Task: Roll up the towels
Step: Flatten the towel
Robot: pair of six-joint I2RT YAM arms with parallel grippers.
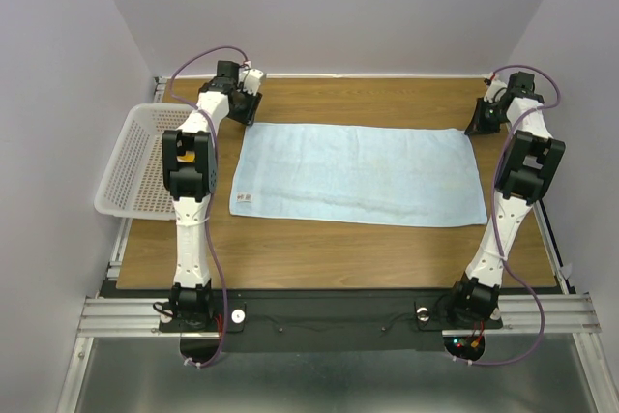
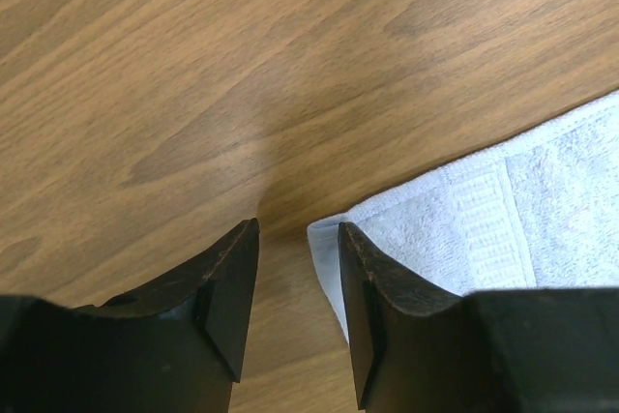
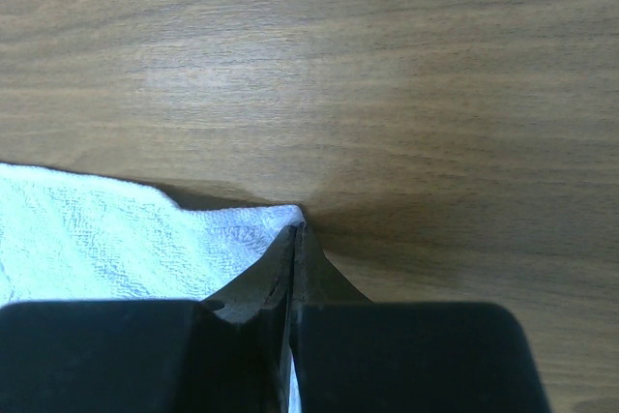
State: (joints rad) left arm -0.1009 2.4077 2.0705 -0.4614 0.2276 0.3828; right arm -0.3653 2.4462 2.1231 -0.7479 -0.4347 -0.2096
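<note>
1. From above, a light blue rectangular cloth towel (image 1: 358,176) lies spread flat across the middle of the brown wooden worktop (image 1: 319,249), its small white label (image 1: 244,196) at the near left corner. A white perforated plastic basket (image 1: 124,132) sits tilted off the worktop's left edge. The left claw (image 1: 250,103) is down at the towel's far left corner and the right claw (image 1: 479,121) at its far right corner.
2. At the left wrist, the claw (image 2: 295,229) stands spread, with the towel's corner (image 2: 503,210) just against the inner face of one finger (image 2: 372,278) and nothing pinched.
3. At the right wrist, the claw (image 3: 296,229) is pressed together on the towel's corner (image 3: 116,239), a thin sliver of cloth showing between the fingers.
</note>
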